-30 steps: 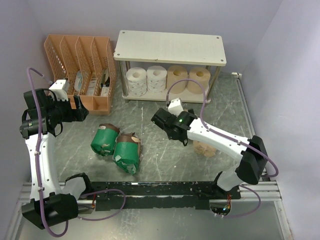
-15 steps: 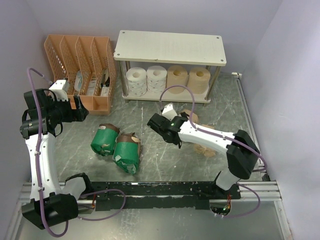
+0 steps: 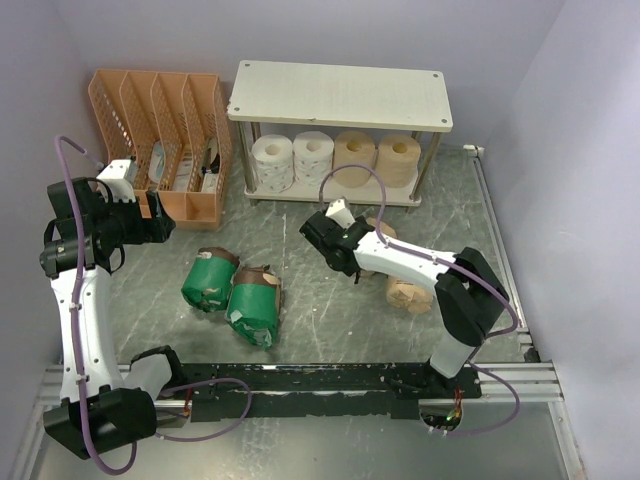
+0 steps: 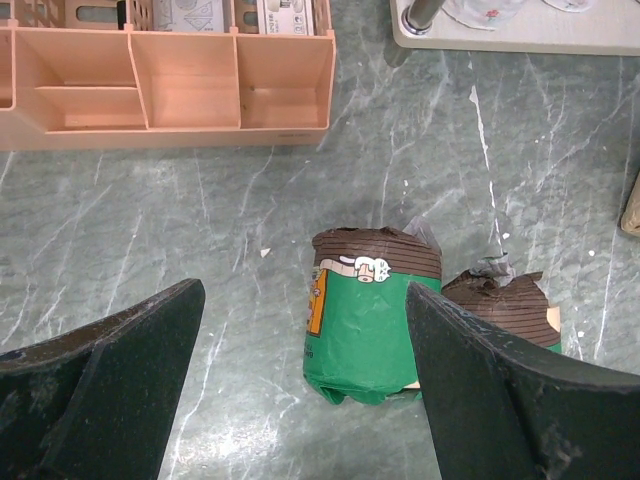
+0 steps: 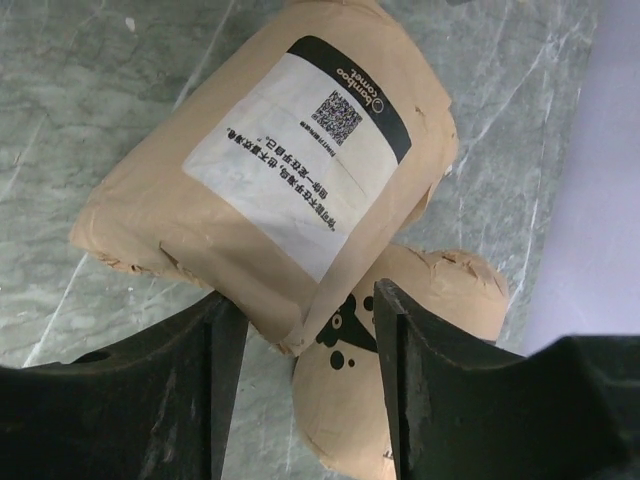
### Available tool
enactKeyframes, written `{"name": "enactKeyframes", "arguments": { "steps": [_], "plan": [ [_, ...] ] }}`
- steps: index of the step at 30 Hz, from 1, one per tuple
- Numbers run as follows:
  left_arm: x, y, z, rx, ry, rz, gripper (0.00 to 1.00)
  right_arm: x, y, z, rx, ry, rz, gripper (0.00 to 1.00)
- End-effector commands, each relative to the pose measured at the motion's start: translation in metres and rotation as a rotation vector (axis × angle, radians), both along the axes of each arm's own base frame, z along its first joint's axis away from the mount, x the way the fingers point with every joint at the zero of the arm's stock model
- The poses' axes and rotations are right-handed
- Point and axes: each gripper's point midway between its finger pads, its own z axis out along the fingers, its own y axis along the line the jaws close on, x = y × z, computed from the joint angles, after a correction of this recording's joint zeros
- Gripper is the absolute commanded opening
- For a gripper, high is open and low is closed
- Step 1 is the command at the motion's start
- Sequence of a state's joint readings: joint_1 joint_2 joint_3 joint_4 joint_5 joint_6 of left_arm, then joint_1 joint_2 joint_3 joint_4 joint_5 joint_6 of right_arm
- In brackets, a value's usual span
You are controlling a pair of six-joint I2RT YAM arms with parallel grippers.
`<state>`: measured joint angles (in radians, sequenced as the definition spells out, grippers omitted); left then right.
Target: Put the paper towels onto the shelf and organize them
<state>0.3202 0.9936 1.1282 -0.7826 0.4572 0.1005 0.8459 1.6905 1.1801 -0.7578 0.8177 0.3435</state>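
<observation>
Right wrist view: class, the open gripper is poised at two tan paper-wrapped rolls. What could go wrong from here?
1. The labelled tan paper-wrapped roll lies against the second wrapped roll; the right gripper closing may knock that one away.
2. The wrap looks crumpled and loose, so the fingers might pinch paper only and the roll could slip.
3. The lower tier of the off-white shelf already holds four bare rolls, leaving little room.

Left arm (image 3: 75, 300): raised steeply from its base, folded at the top, wrist turned inward toward the centre. Left gripper (image 4: 302, 295): carried high, angled downward, jaws spread wide.

Right arm (image 3: 440, 275): folded sharply at the elbow, forearm stretched low and leftward. Right gripper (image 5: 305, 305): pointed down, jaws parted by a moderate gap; no clamping can be made out.
</observation>
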Motion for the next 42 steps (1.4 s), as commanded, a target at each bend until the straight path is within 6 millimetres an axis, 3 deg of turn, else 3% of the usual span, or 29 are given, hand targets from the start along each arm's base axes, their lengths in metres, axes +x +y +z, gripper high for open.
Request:
{"name": "enactKeyframes", "arguments": {
  "steps": [1,7,10,15,20,25,35,39,42],
  "plan": [
    [0.003,0.007,0.003,0.021,-0.026,0.022,0.94,0.013,0.003,0.0,0.021,-0.012,0.015,0.51],
    [0.005,0.008,0.003,0.018,-0.021,0.023,0.93,0.013,0.001,-0.016,0.013,0.025,0.017,0.44],
    [0.005,0.008,0.002,0.019,-0.018,0.025,0.93,0.014,0.001,-0.022,0.032,0.041,0.018,0.35],
    [0.006,0.01,0.001,0.022,-0.012,0.032,0.94,0.01,0.009,-0.024,0.096,0.081,0.031,0.04],
    [0.006,0.01,0.0,0.018,-0.008,0.032,0.94,0.008,0.024,0.007,0.258,0.029,0.036,0.0],
    [0.005,0.008,0.004,0.009,-0.012,0.025,0.93,0.011,0.039,0.058,0.551,-0.106,0.041,0.0],
    [0.01,0.009,0.001,0.003,0.01,0.028,0.93,0.017,0.034,0.155,1.136,-0.267,-0.015,0.0],
    [0.01,0.011,0.001,0.007,0.008,0.035,0.94,0.011,0.046,0.179,1.293,-0.263,-0.006,0.0],
    [0.009,0.011,0.0,0.01,0.01,0.038,0.94,0.01,0.053,0.183,1.337,-0.247,0.007,0.0]
  ]
}}
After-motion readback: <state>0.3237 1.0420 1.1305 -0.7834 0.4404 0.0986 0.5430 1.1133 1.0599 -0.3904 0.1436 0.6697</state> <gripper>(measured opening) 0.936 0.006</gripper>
